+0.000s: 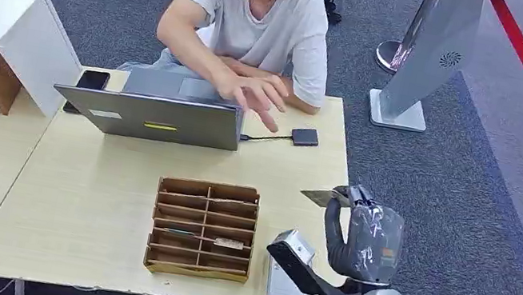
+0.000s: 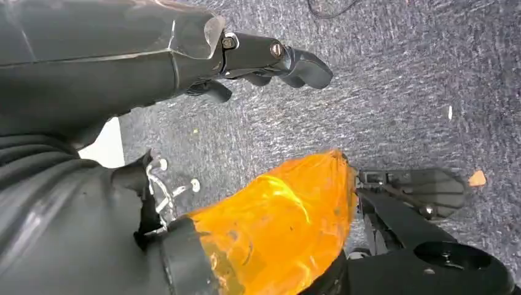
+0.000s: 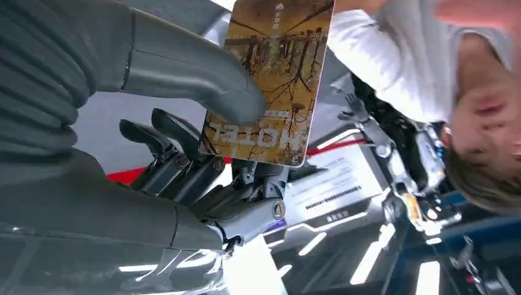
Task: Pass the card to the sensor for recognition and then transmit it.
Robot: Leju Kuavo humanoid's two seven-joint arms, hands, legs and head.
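Brown card (image 3: 270, 80): pinched by right hand (image 1: 365, 231) thumb and fingers (image 3: 178, 153), shallow hold
Left hand (image 2: 270, 61): holds nothing
Risk: card may slip before sensor (image 1: 305, 137), well beyond fingers

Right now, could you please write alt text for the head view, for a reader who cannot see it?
The robot's right hand holds a card up over the right edge of a light wooden table. On the table sit a wooden card organizer, a grey laptop and a small dark sensor on a cable. A person sits behind the laptop, one hand reaching forward.
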